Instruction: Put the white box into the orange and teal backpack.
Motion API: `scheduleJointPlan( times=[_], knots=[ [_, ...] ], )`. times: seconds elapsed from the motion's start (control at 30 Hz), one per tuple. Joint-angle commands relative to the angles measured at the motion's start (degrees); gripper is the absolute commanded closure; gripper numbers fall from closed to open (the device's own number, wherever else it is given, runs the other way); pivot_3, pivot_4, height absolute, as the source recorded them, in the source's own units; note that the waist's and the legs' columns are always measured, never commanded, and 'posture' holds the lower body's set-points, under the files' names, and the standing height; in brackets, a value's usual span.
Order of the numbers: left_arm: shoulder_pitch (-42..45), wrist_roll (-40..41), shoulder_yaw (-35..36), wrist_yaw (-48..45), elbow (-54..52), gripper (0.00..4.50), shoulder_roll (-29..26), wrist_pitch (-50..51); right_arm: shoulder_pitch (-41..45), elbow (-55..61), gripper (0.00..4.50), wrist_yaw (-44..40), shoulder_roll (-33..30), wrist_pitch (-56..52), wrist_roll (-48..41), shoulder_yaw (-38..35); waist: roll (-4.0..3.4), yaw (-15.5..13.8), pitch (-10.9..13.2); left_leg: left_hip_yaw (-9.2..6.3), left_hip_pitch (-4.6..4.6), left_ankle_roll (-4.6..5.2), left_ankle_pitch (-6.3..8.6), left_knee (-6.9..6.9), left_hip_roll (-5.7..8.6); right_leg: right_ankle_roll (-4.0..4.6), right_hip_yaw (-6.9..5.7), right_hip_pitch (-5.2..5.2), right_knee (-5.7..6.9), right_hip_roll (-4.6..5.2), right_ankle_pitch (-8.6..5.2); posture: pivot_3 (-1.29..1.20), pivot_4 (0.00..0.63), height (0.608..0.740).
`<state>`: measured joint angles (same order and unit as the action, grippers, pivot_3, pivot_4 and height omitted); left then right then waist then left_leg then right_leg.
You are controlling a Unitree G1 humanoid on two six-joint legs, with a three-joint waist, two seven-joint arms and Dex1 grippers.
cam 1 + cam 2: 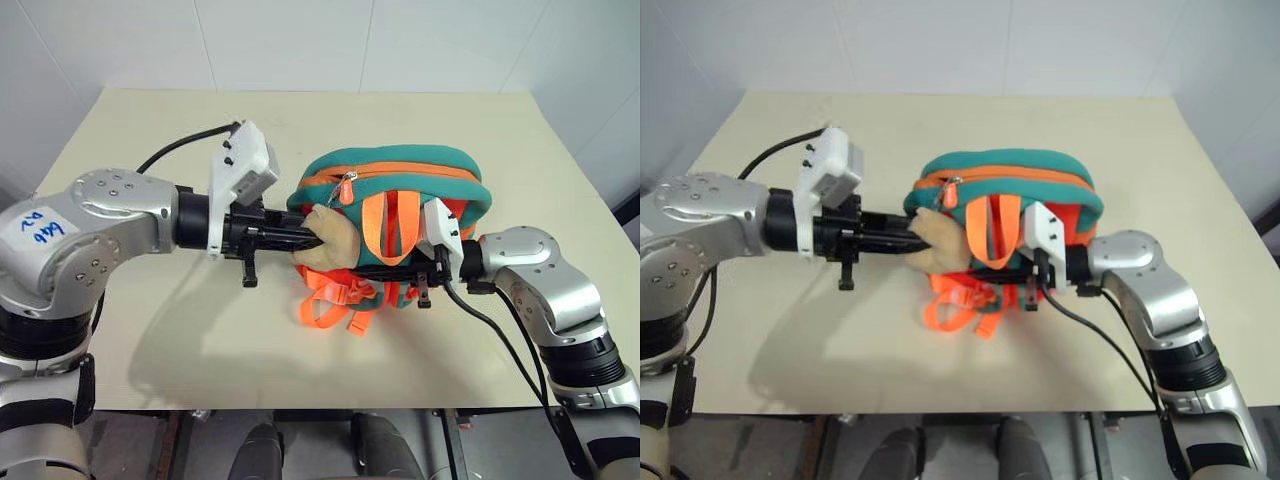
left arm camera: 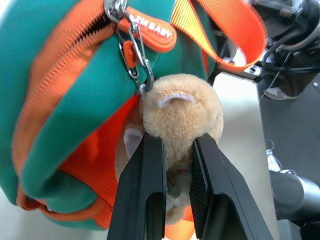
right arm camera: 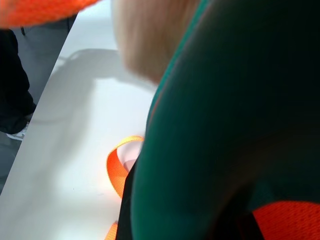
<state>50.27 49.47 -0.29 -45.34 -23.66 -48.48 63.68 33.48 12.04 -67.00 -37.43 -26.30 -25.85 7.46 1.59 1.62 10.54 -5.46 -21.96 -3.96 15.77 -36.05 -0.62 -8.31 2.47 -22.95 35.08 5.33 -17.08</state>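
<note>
Left wrist view, left pincer (image 2: 175,150) clamped on plush toy (image 2: 180,107); right pincer (image 1: 385,272) clenched against orange and teal backpack (image 1: 400,165), on desk (image 1: 150,330)

Orange and teal backpack (image 1: 395,200) near the middle of the beige table (image 1: 300,370), its teal top toward the far side, resting on the tabletop. Orange zipper partly open along the teal top, an orange pull tab (image 2: 152,35) hanging at one end. Orange carry loop over the front, loose orange straps (image 1: 335,300) trailing down onto the table below. Tan plush toy (image 2: 180,110) clipped beside the zipper pull, pinched between two black fingers (image 2: 142,195).
</note>
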Motion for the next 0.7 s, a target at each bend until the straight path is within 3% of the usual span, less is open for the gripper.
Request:
scheduleJointPlan(
  times=[0.03, 0.23, 0.5, 0.7],
  knots=[
    [3.7, -0.2, 4.0, -3.1, 2.6, 4.22, -2.4, -2.7, 0.8, 1.1, 3.99, 0.2, -0.1, 0.6, -0.4, -1.0, -0.01, 0.1, 0.0, 0.0, 0.0, 0.0, 0.0, 0.0, -0.01, 0.0, -0.02, 0.0, 0.0, -0.01, 0.0, 0.0, 0.15, 0.74],
    [5.3, -2.9, 4.4, -6.6, 6.1, 4.22, -5.5, -5.2, 0.2, 1.6, 3.99, 0.6, -0.3, 0.5, -0.4, -1.2, -0.03, 0.1, 0.0, 0.01, -0.02, 0.02, 0.01, 0.06, -0.01, 0.0, -0.02, 0.0, 0.05, 0.0, 0.0, 0.0, 0.15, 0.74],
    [5.0, -13.2, 1.0, -11.5, 15.4, 4.22, -12.6, -13.2, -0.1, 2.0, 3.99, 0.9, -0.6, 0.3, -0.6, -1.5, -0.06, 0.1, 0.0, 0.04, -0.02, 0.03, 0.02, 0.09, -0.02, 0.0, -0.01, -0.02, 0.03, -0.02, 0.0, 0.0, 0.15, 0.74],
    [6.3, -18.6, -1.0, -15.1, 23.0, 4.26, -13.3, -18.4, -0.5, 2.4, 3.99, 1.3, -0.6, 0.4, -0.6, -1.6, -0.06, 0.0, 0.0, 0.03, -0.03, 0.05, 0.03, 0.06, -0.02, 0.0, -0.02, -0.03, 0.09, -0.02, 0.0, 0.0, 0.15, 0.74]
  ],
)
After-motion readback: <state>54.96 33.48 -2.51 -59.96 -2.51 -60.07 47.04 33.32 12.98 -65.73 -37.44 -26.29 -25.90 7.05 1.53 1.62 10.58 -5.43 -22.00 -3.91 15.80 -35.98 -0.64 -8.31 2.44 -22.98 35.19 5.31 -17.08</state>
